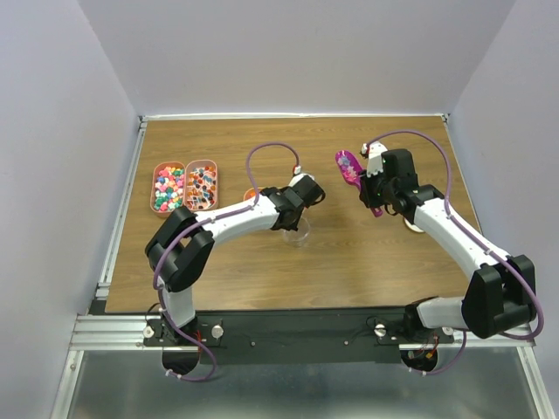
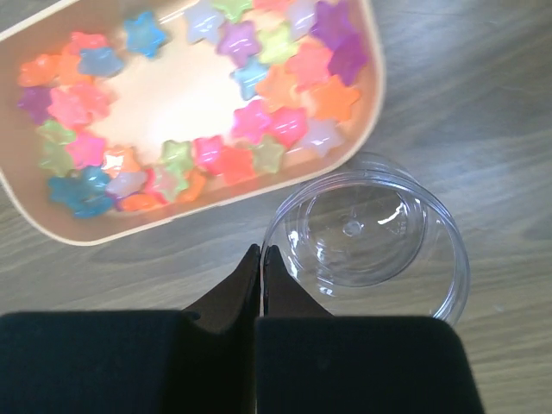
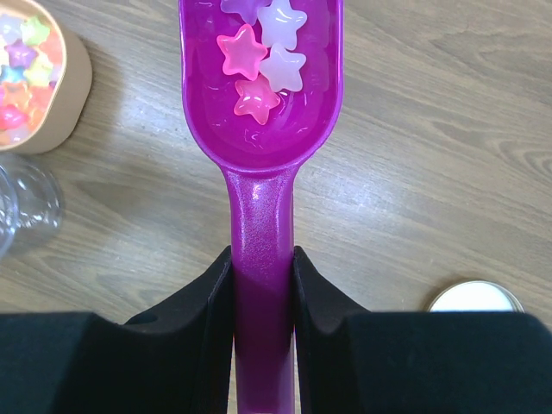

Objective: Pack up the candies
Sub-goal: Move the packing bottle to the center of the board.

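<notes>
The right end effector (image 3: 261, 259) grips the magenta scoop (image 3: 259, 203) carrying a few star candies (image 3: 242, 52), more filling the peach tray (image 2: 78, 239), while the left end effector (image 2: 260, 252) grips the clear jar (image 2: 453, 259) by its rim

We saw a wood-grain table (image 1: 349, 271) closed in by pale walls (image 1: 288, 52), with a metal rail (image 1: 118, 218) along its left edge. At the far left lay a peach tray (image 1: 169, 163) and a second tray (image 1: 202, 161), both oblong and side by side. A third tray (image 2: 172, 95) lay nearer the middle, and a clear round cup (image 2: 354, 228) stood upright just beside its rim. On the right a magenta scoop (image 3: 261, 224) was raised above the bare wood. Near it lay a white disc (image 3: 474, 297), possibly a lid, only partly in view.
</notes>
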